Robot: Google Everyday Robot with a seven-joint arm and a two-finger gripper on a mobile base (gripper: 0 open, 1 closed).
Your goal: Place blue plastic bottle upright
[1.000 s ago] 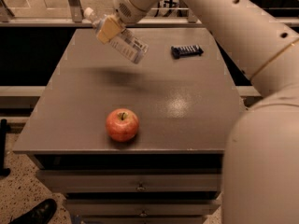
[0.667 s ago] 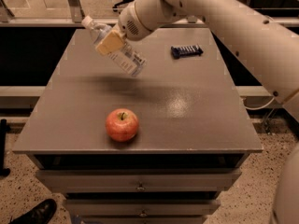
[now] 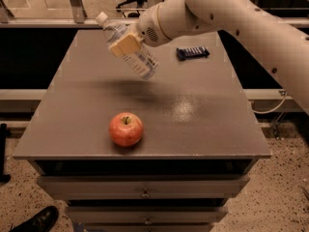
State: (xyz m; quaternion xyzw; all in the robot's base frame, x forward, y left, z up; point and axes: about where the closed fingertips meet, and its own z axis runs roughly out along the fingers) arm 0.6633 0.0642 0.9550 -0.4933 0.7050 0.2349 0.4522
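The blue plastic bottle (image 3: 136,56) is clear with a white cap at the upper left and a pale label. It hangs tilted above the back middle of the grey table (image 3: 203,110), cap end up and left, base down and right. My gripper (image 3: 126,42) is shut on the bottle's middle, its tan fingers (image 3: 124,44) across the body. The white arm reaches in from the upper right.
A red apple (image 3: 126,128) sits near the table's front edge, left of centre. A small flat dark-blue ridged object (image 3: 192,52) lies at the back right. Drawers (image 3: 145,190) run below the tabletop. A shoe (image 3: 38,220) shows on the floor at the lower left.
The arm has swung down and to the right, carrying the bottle lower and toward the table's middle. The bottle has turned more upright. The apple and blue object have not moved.
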